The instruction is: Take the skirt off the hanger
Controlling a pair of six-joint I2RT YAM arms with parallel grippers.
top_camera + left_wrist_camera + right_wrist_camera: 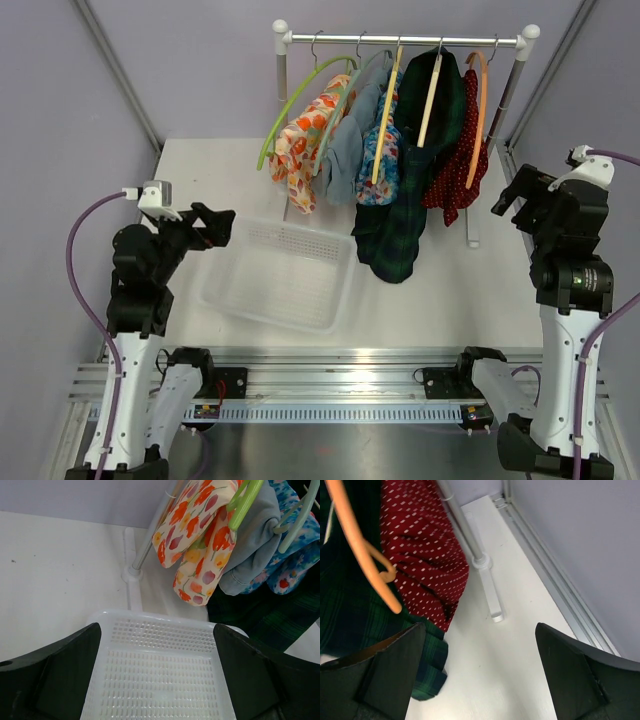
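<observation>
Both jaws are spread wide with nothing between them. The left jaws hang over the white mesh basket (285, 275), dark fingers (55, 680) framing its near end. The right jaws hang at the far right, fingers (580, 680) parted above open bench (450, 300).

Room first. On my right the bench ends at a metal rail (555, 580) along the purple wall (590, 540), close beside my right arm (570, 270). The clothes rack (400, 40) stands across the far side. Its right post (461, 525) comes down to a flat foot (487, 592) that juts toward me, with open bench between foot and rail. On the left the basket lies between my left arm (150, 260) and the rack. Its far rim reaches the end of the left foot (131, 585); whether they touch I cannot tell.

What I take for the task's thing is the red skirt (455, 170) with small white dots, last on the right, on an orange hanger (482, 100). It hangs draped and uneven, just beside the right post, its hem seemingly off the bench. A dark green plaid garment (400, 220) touches its left side and hangs lower, its end resting on the bench. Further left hang a blue floral piece (385, 170), a grey-blue one (345, 150) and an orange-flowered one (200, 540) on a green hanger (245, 505)
</observation>
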